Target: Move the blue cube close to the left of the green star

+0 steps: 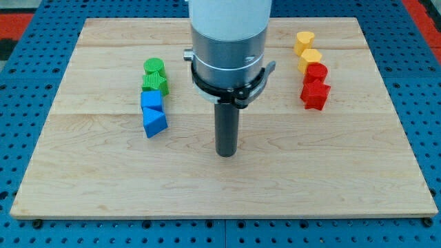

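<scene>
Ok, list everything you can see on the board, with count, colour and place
Green blocks: 2, green, left of centre near the view's top, a round one touching the green star below it.
Blue blocks: 2, blue, directly below the greens, the blue cube above a wedge-like block.
Yellow blocks: 2, yellow, the view's upper right, and.
Red blocks: 2, red, just below the yellows, and.
Wooden board: 1, light wood, on a blue pegboard.
My tip: 1, dark rod, board centre, right of the blue blocks, touching none.
</scene>
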Robot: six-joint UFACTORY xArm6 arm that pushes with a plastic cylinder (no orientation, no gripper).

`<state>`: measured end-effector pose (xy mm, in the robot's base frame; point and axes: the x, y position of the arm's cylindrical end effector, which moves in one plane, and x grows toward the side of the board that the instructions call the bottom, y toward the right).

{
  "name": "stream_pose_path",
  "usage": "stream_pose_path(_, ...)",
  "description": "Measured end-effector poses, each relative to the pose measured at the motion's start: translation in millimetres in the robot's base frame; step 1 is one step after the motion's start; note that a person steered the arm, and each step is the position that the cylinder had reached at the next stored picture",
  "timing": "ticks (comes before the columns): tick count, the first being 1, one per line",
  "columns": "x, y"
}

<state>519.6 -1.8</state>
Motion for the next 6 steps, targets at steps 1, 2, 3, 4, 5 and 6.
stream_pose_path(1, 0, -33)
stream_pose_path(2, -13, -67)
stream_pose_path(3, -31, -98)
stream_pose_path(4, -45, -110)
stream_pose_path(5, -63, -111)
stream_pose_path(6, -83, -123)
